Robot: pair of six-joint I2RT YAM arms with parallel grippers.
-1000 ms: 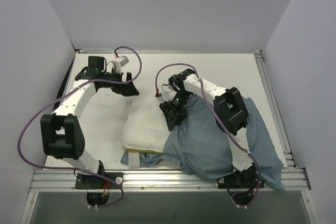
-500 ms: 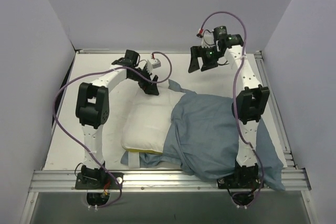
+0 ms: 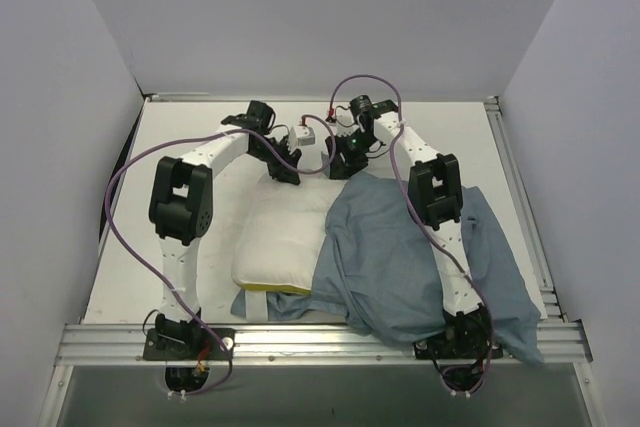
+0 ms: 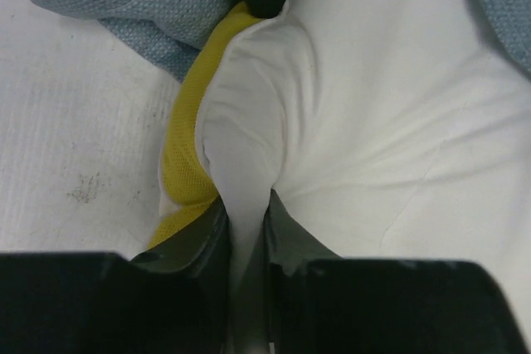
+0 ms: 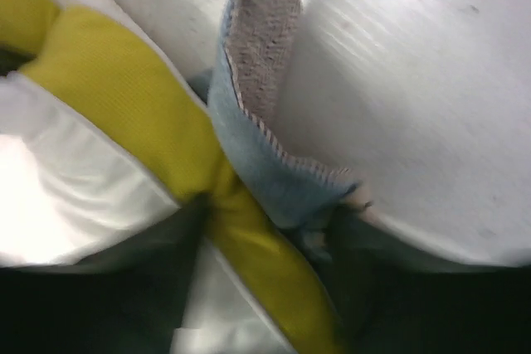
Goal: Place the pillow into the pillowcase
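The white pillow (image 3: 280,232) lies mid-table, its right part under the grey-blue pillowcase (image 3: 405,257). My left gripper (image 3: 287,171) is at the pillow's far edge. In the left wrist view it (image 4: 245,205) is shut on a pinched fold of the white pillow (image 4: 373,105), beside the yellow band (image 4: 187,147). My right gripper (image 3: 343,159) sits at the far corner where the two fabrics meet. The blurred right wrist view shows its jaws (image 5: 265,238) closing round the pillowcase edge (image 5: 249,122), with the pillow's yellow band (image 5: 124,89) also between them.
Bare white table (image 3: 190,137) lies to the left of and behind the pillow. The pillowcase's near right corner (image 3: 520,332) hangs over the metal front rail (image 3: 320,339). Grey walls enclose the table on three sides. Purple cables loop above both arms.
The left gripper went from open to shut on the pillow's far edge. The right arm dropped from the raised back-right position to the pillow's far corner, and its jaws narrowed.
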